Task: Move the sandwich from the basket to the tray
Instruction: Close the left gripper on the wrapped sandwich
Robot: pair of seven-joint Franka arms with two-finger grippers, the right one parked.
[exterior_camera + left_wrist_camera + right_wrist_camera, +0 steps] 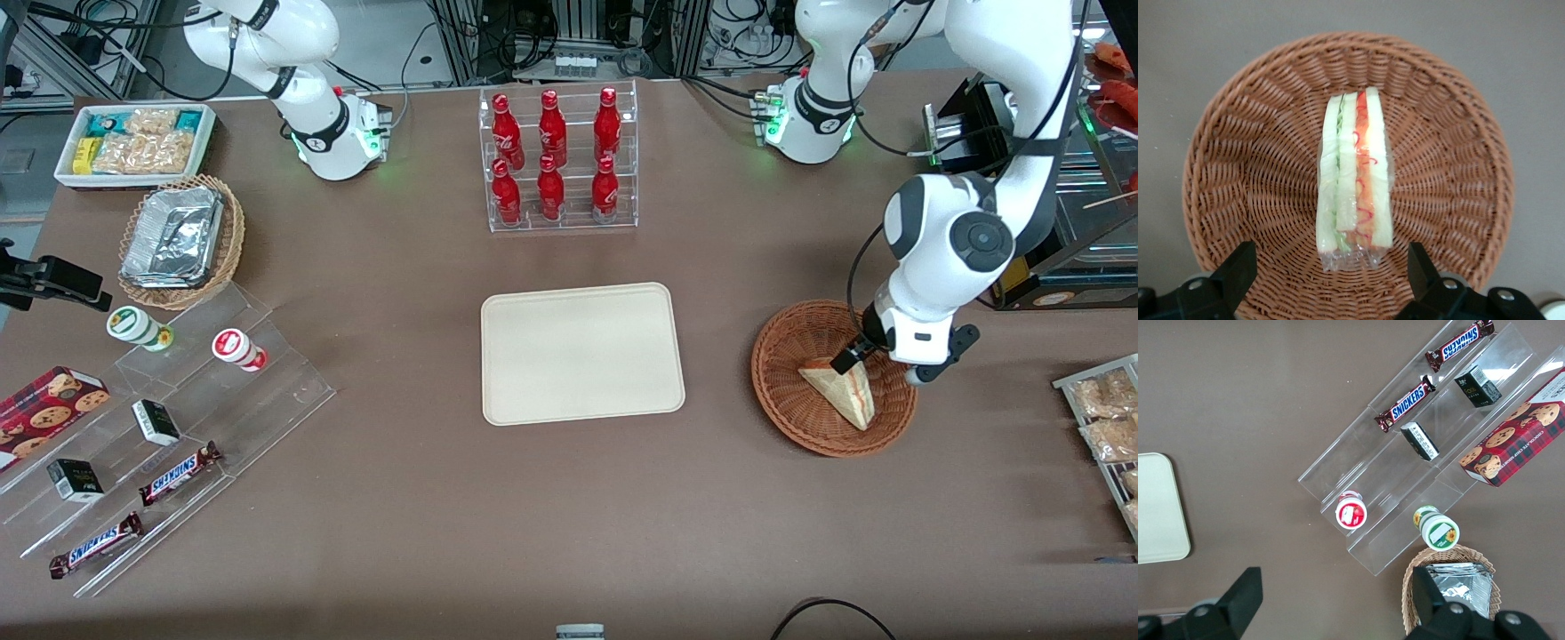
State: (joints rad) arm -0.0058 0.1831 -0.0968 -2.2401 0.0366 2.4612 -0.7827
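The sandwich [845, 392], a wrapped triangular wedge of white bread with red-orange and green filling, lies in the reddish-brown wicker basket [782, 391] toward the working arm's end of the table. In the left wrist view the sandwich [1355, 177] stands on edge in the middle of the basket [1245, 167]. My left gripper [858, 356] hangs just above the basket, over the sandwich's end farther from the front camera; its fingers [1238, 270] are open, wide apart either side of the sandwich's end and not touching it. The cream tray [582, 352] lies flat at the table's middle, with nothing on it.
A clear rack of red bottles [558, 160] stands farther from the front camera than the tray. Bagged snacks [1102, 418] lie at the working arm's edge of the table. A clear stepped shelf with candy bars [178, 476], a foil-container basket [182, 240] and a white snack bin [133, 142] lie toward the parked arm's end.
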